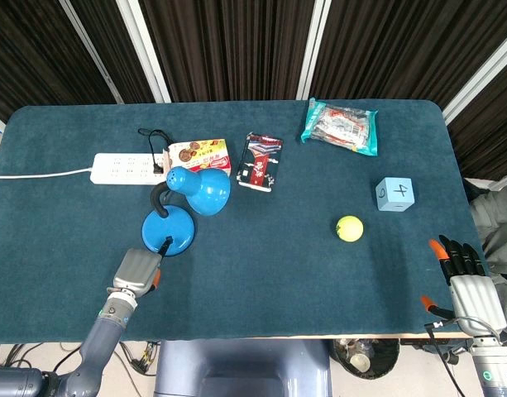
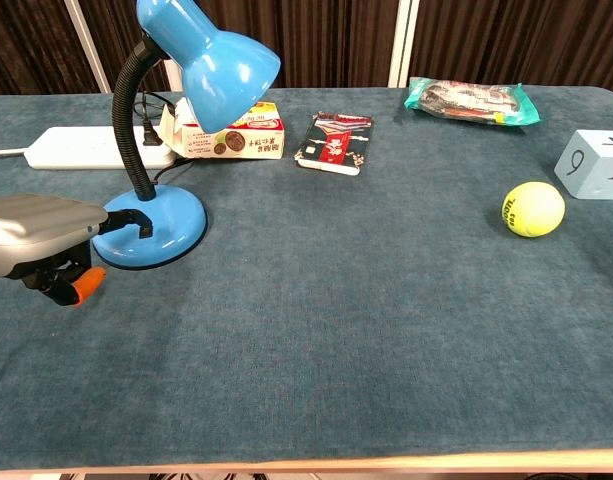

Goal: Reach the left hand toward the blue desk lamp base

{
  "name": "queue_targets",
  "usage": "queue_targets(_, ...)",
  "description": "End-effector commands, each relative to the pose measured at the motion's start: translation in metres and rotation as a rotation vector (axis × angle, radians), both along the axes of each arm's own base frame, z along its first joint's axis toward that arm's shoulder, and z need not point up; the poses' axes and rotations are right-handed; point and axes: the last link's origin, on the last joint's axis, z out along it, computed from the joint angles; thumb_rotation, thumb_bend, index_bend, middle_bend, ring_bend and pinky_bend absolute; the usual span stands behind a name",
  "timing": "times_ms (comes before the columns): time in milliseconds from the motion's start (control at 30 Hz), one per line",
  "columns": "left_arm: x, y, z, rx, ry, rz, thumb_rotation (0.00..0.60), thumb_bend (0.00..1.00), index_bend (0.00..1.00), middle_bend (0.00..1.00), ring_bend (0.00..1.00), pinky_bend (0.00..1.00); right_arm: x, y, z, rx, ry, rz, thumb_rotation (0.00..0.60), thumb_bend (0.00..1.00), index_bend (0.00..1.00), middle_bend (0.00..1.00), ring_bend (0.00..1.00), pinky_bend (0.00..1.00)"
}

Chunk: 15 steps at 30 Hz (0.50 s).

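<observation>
The blue desk lamp stands at the table's left centre, its round base (image 1: 172, 233) flat on the cloth and its shade (image 1: 200, 189) bent over on a black neck. My left hand (image 1: 138, 270) lies just in front of the base, grey back up. In the chest view the left hand (image 2: 41, 228) comes in from the left edge, and its black fingertips (image 2: 134, 220) reach over the near left rim of the base (image 2: 171, 232). It holds nothing. My right hand (image 1: 466, 279) rests open at the table's front right corner, away from everything.
A white power strip (image 1: 125, 168) and a snack box (image 1: 200, 154) lie behind the lamp, a small packet (image 1: 260, 161) to their right. A sealed bag (image 1: 341, 126) sits at the back, with a blue cube (image 1: 394, 193) and a yellow tennis ball (image 1: 349, 228) on the right.
</observation>
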Motion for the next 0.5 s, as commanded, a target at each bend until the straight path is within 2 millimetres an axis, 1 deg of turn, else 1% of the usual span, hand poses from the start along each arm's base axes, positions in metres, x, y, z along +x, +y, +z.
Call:
queue_targets(33, -0.0005, 0.0010, -0.0005, 0.002, 0.000, 0.004, 0.600, 0.63, 0.04, 0.92, 0.91, 0.91, 0.0000, -0.0001, 0.0001, -0.001, -0.001, -0.001, 0.600, 0.24, 0.00, 0.00, 0.00, 0.00)
queue_targets(267, -0.0008, 0.0027, -0.0028, -0.003, 0.003, 0.007, 0.600, 0.63, 0.04, 0.92, 0.91, 0.91, 0.0000, -0.0003, 0.0000, -0.001, -0.002, -0.001, 0.600, 0.24, 0.00, 0.00, 0.00, 0.00)
queue_targets(500, -0.0036, -0.0045, -0.0087, -0.025, 0.009, 0.012, 0.600, 0.64, 0.05, 0.92, 0.91, 0.91, -0.0001, -0.0002, 0.0005, -0.003, -0.003, -0.002, 0.600, 0.24, 0.00, 0.00, 0.00, 0.00)
